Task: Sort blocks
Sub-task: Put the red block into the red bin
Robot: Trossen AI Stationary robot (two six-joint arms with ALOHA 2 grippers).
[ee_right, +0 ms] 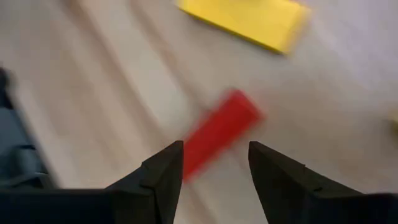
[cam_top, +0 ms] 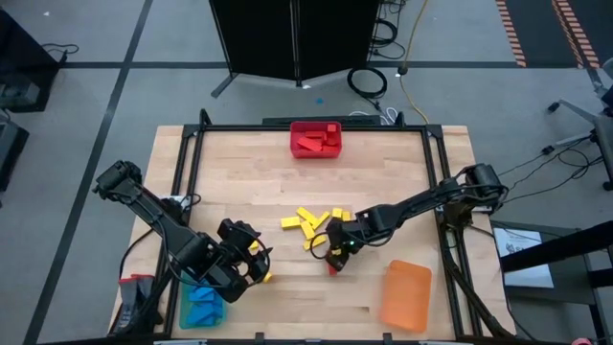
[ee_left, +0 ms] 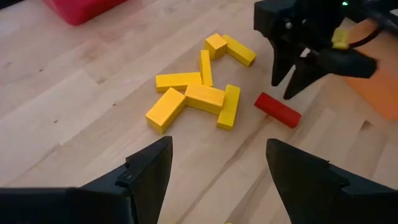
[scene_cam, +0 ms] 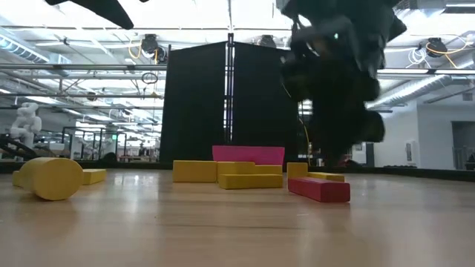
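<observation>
The left gripper (cam_top: 257,265) hovers at the near left beside the blue bin (cam_top: 202,305), jaws apart and empty. Mid-table, the right gripper (cam_top: 334,259) hangs just over a lone red block (ee_left: 277,109), fingers parted around nothing. Yellow blocks (cam_top: 308,224) lie clustered just left of it.

Right gripper (ee_right: 211,171) parted over red block (ee_right: 219,132), yellow block (ee_right: 249,20) beyond

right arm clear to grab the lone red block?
Probably yes: the right gripper hangs open just above the red block, which lies apart from the yellow blocks, nothing between.
</observation>
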